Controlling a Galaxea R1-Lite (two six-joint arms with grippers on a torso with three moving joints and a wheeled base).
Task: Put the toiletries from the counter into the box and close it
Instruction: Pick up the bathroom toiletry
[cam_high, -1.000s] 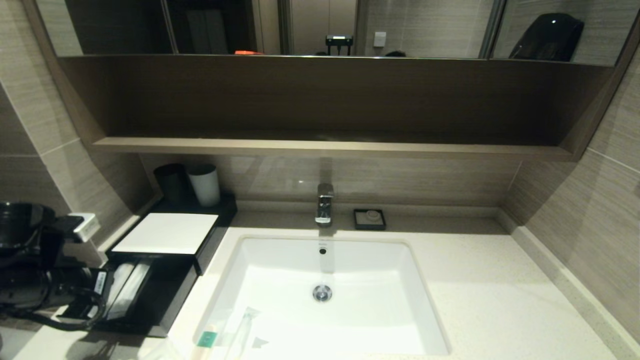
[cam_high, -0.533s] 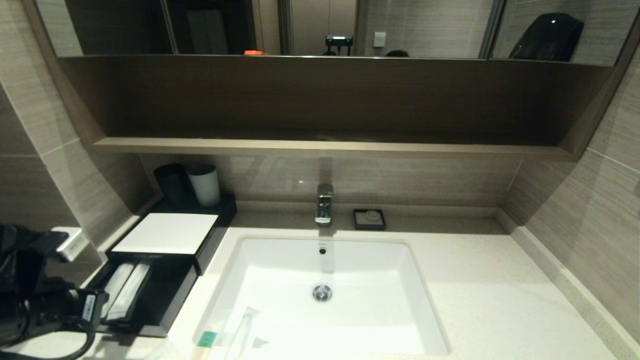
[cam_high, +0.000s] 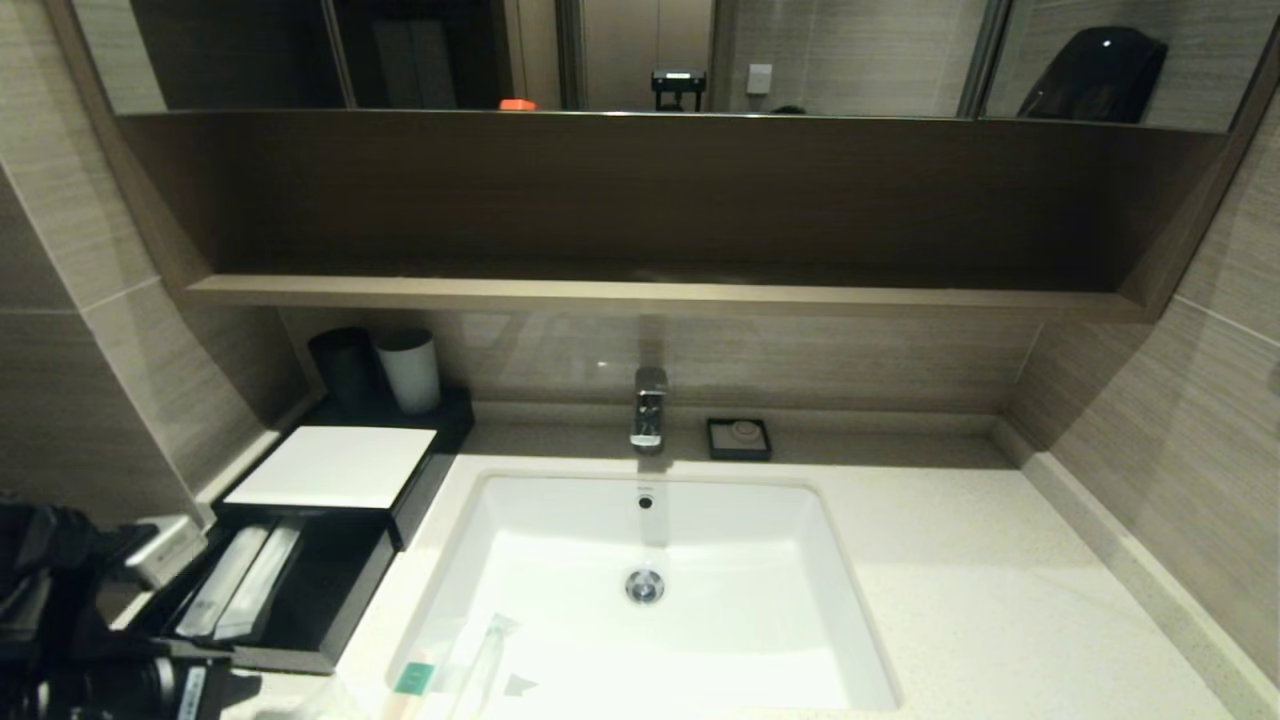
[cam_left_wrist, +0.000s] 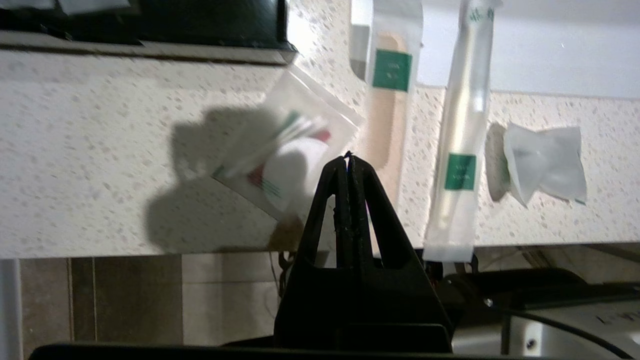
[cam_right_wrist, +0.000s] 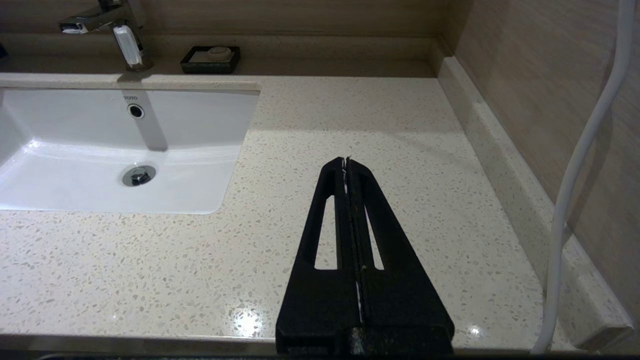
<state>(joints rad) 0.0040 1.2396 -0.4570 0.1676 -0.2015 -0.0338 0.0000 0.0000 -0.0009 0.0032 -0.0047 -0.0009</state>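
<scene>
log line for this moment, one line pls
left gripper shut, empty, above packets on counter | right gripper shut, idle | box drawer open

A hotel-style bathroom: sink basin (cam_high: 640, 590), faucet (cam_high: 649, 408), wrapped toiletries (cam_left_wrist: 390, 100).

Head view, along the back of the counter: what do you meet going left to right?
Black cup → white cup → faucet → black soap dish.
</scene>
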